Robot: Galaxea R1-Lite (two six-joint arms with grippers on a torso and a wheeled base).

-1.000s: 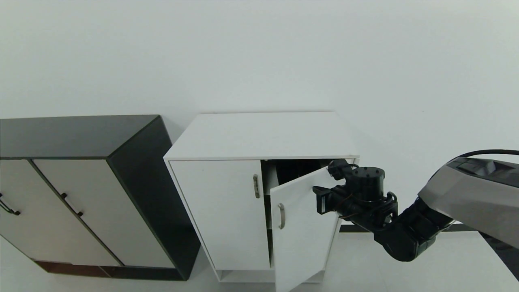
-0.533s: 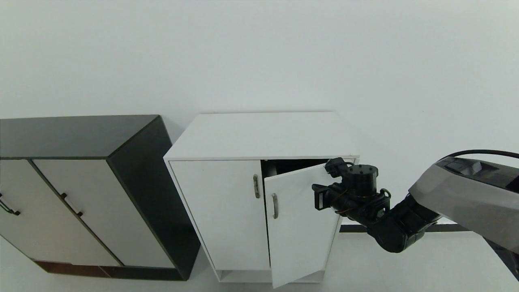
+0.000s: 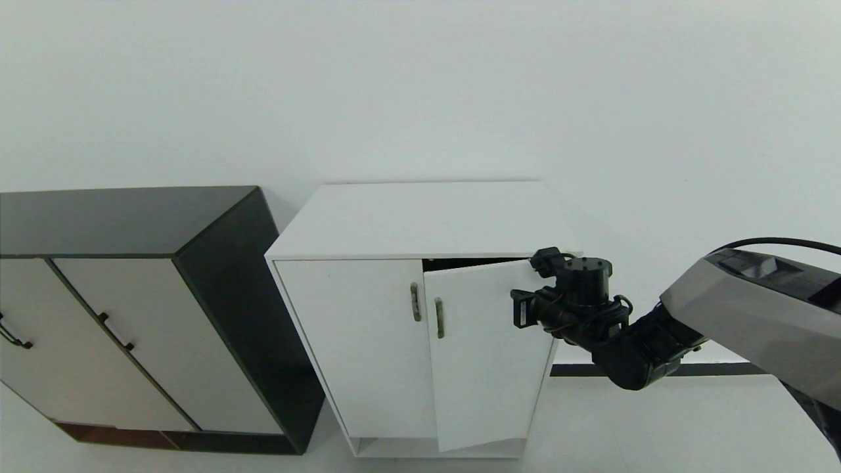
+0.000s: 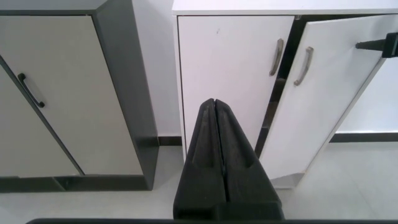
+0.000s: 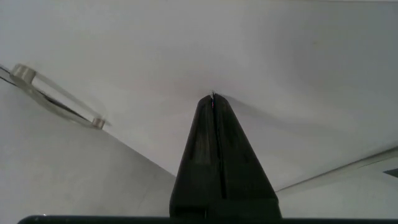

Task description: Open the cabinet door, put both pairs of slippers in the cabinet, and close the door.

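Right door (image 3: 486,348) has swung in from well ajar and is now nearly shut, with a thin dark gap along its top.
Smooth flat white panel on the white cabinet (image 3: 427,220); tall rectangle, long axis upright, face toward the robot. Slim metal bar handle (image 3: 439,318) upright by its free edge. Right gripper (image 5: 212,102): fingers pressed together, holding nothing, tip against the door face. Left gripper (image 4: 215,106): fingers together, empty, well apart from the cabinet. Dark cabinet (image 3: 223,263) just beside.

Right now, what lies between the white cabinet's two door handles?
A dark gap: the right door stands ajar beside the left door, seen in left wrist view.
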